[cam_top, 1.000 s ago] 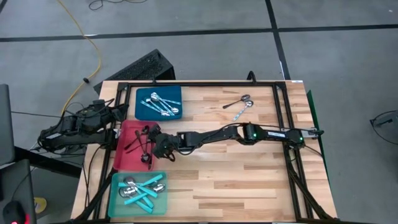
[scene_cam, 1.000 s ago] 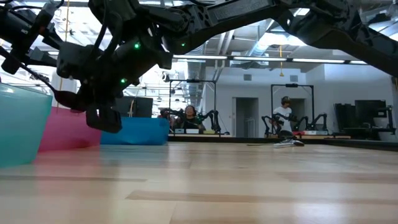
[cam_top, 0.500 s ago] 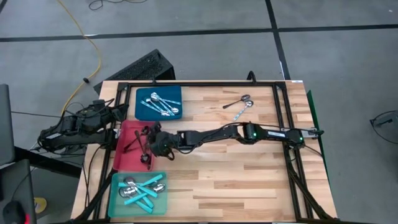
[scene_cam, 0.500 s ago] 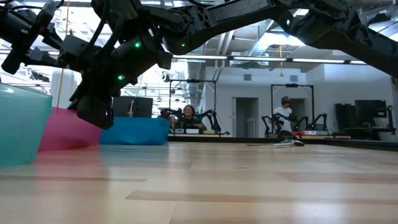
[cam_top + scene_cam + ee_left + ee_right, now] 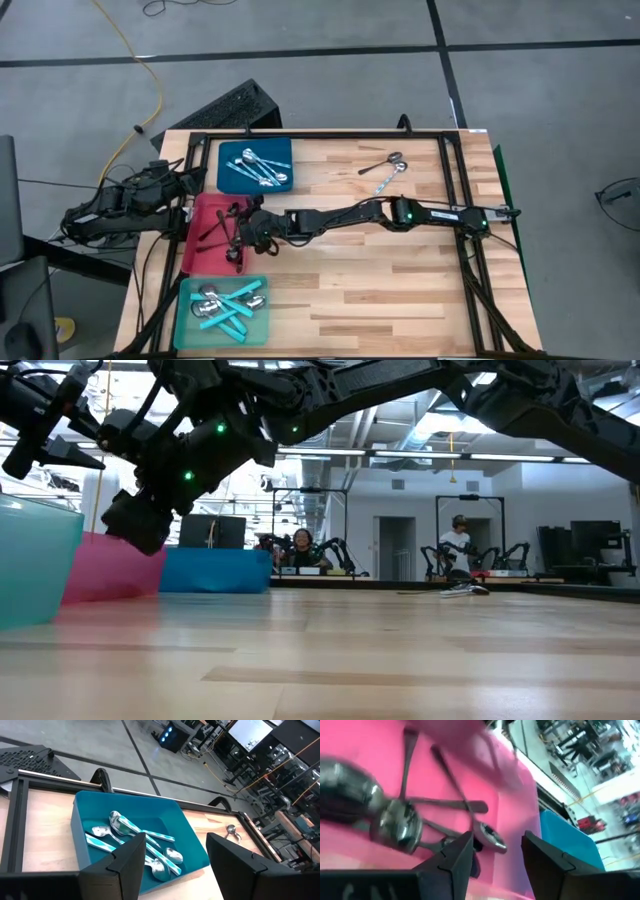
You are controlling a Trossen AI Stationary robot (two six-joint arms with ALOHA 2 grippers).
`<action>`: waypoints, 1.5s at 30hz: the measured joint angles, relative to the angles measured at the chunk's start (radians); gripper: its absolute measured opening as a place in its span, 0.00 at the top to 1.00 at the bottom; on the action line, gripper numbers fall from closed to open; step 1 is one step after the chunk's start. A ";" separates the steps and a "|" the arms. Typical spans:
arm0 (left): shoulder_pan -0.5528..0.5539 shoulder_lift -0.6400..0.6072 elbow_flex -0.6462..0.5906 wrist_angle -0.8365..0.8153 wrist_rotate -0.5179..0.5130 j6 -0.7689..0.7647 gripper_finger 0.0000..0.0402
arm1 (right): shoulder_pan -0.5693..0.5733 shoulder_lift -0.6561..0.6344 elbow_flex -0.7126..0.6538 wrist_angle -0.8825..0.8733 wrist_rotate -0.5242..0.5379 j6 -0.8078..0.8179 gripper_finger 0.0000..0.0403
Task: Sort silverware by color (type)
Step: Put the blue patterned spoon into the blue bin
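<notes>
1. Our right gripper (image 5: 243, 224) hung over the flat red plastic tray (image 5: 198, 262), fingers spread, holding nothing.
2. Black spoons (image 5: 440, 810) lay inside that tray.
3. Probably best to lift straight up so nothing snags.
4. Left gripper (image 5: 172, 865) waited beside the tray, open.

A light wooden tabletop (image 5: 380, 285) framed by black rails (image 5: 462, 180) carries three flat trays along one edge: a blue tray (image 5: 226, 170), a red tray (image 5: 200, 262) and a teal tray (image 5: 186, 328), set in a row. On the grey floor beyond the table lie a yellow cable (image 5: 140, 70) and a black keyboard-like panel (image 5: 225, 108). In the room behind, two seated people (image 5: 301, 546) (image 5: 458, 542) appear at other robot stations.
</notes>
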State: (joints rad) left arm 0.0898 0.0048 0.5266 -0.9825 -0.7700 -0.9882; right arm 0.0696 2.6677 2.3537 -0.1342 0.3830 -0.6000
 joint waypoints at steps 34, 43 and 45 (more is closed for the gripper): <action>0.000 0.000 0.000 0.000 -0.005 -0.001 0.52 | -0.153 -0.409 0.003 -0.497 0.007 0.814 0.53; 0.000 0.000 0.000 -0.006 -0.005 -0.002 0.52 | -0.267 -0.501 0.002 -0.956 0.008 0.857 0.53; 0.000 0.000 0.000 -0.007 -0.003 -0.002 0.52 | -0.288 -0.510 0.002 -1.027 0.008 0.857 0.53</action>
State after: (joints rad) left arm 0.0898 0.0048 0.5266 -0.9894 -0.7734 -0.9897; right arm -0.2179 2.1579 2.3561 -1.1617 0.3908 0.2569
